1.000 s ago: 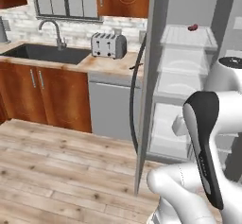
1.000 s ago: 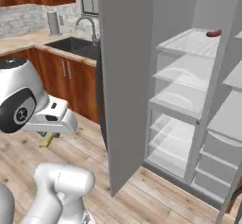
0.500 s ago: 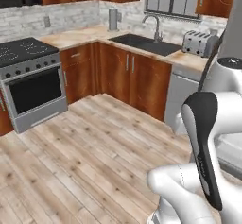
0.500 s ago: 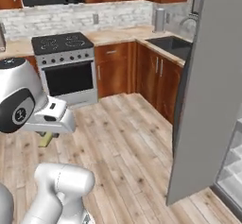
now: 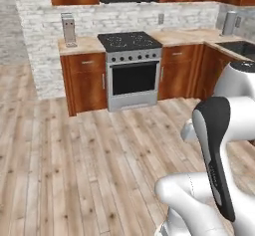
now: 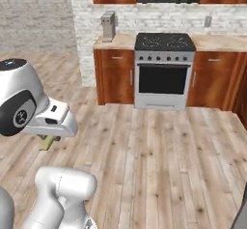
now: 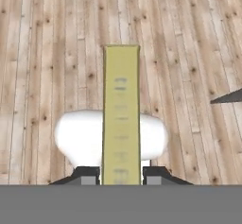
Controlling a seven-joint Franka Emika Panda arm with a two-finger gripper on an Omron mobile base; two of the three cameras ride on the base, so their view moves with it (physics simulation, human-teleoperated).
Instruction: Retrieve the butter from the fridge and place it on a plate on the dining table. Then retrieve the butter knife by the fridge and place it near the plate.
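The butter (image 7: 121, 114) is a pale-yellow stick that stands straight up from between my two dark fingertips (image 7: 87, 174) in the hand view, over the wooden floor. My gripper (image 7: 121, 175) is shut on it. In the right base view the butter (image 6: 47, 142) peeks out as a small yellow end under the white hand, where the gripper (image 6: 48, 138) hangs low at the left above the floor. Only an edge of the fridge door shows; the plate, the dining table and the butter knife are out of view.
A steel stove with a dark oven door (image 5: 132, 70) stands ahead between reddish-brown cabinets (image 5: 84, 80). A silver appliance (image 5: 68, 29) sits on the counter left of it. A white brick wall end (image 6: 87, 39) juts out. Wide plank floor (image 5: 74, 170) lies in front.
The whole picture has swung: the base has turned away from the open fridge and sink, past the counter, to face the stove. The butter stays in the gripper.
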